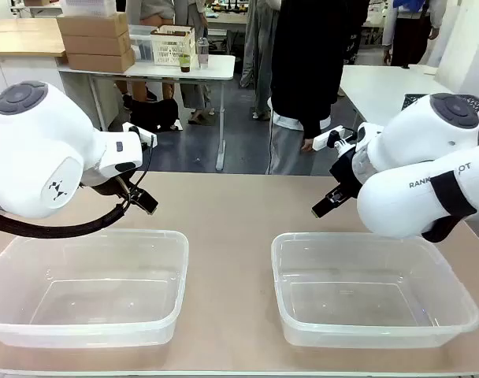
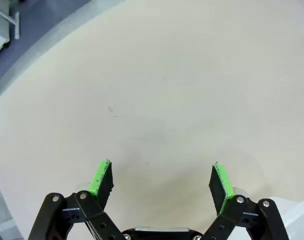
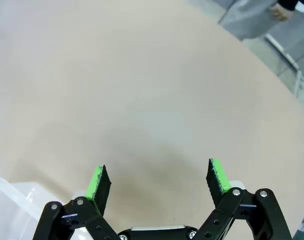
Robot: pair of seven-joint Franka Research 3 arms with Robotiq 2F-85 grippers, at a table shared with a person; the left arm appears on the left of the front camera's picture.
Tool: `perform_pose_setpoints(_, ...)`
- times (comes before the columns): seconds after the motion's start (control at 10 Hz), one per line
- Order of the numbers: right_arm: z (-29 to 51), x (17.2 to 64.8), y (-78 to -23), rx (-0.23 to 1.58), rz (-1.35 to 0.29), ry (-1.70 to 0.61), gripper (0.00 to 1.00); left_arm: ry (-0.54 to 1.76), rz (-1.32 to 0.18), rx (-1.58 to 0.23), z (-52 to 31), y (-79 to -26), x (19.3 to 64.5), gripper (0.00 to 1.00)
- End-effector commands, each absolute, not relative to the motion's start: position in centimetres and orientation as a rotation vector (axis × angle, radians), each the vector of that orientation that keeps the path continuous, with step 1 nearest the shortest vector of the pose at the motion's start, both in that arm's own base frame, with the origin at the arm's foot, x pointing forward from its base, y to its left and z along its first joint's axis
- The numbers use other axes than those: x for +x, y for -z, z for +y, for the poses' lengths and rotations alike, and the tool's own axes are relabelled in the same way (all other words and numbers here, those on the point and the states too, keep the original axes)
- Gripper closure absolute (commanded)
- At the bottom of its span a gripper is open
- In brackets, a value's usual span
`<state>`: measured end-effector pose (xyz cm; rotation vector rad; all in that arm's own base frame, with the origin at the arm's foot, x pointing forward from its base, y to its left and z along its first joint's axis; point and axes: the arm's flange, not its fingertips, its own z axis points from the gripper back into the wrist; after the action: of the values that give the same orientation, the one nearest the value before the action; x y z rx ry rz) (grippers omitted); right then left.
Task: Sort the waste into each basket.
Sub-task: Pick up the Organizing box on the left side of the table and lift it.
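Two see-through tubs stand empty near the table's front edge, the left tub (image 1: 90,234) and the right tub (image 1: 350,236). No can or bottle shows on the table in any view. My left gripper (image 1: 145,203) hovers just behind the left tub. In the left wrist view it (image 2: 162,181) is open over bare tabletop, nothing between its green pads (image 2: 102,179). My right gripper (image 1: 324,206) hangs behind the right tub. The right wrist view shows it (image 3: 158,182) open too, with a corner of the right tub (image 3: 7,200) at lower left.
A person in a black top (image 1: 302,71) stands at the far edge, one hand (image 1: 308,145) hanging down. The beige tabletop (image 1: 232,205) lies bare between the arms. A dark slotted basket (image 1: 413,101) sits on a white table at back right.
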<state>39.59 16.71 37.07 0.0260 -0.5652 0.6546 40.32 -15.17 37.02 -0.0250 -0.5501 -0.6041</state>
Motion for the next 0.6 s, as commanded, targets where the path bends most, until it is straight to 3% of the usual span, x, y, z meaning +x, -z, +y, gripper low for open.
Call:
perform_pose_setpoints(0.0, 16.71, 39.59, -37.08, 0.026, -0.565, -0.655, 0.00, 0.604, -0.550, -0.025, -15.18, -37.03, 40.32, 0.00)
perform_pose_setpoints(0.5, 16.71, 39.59, -37.08, 0.026, -0.565, -0.655, 0.00, 0.604, -0.550, -0.025, -15.18, -37.03, 40.32, 0.00)
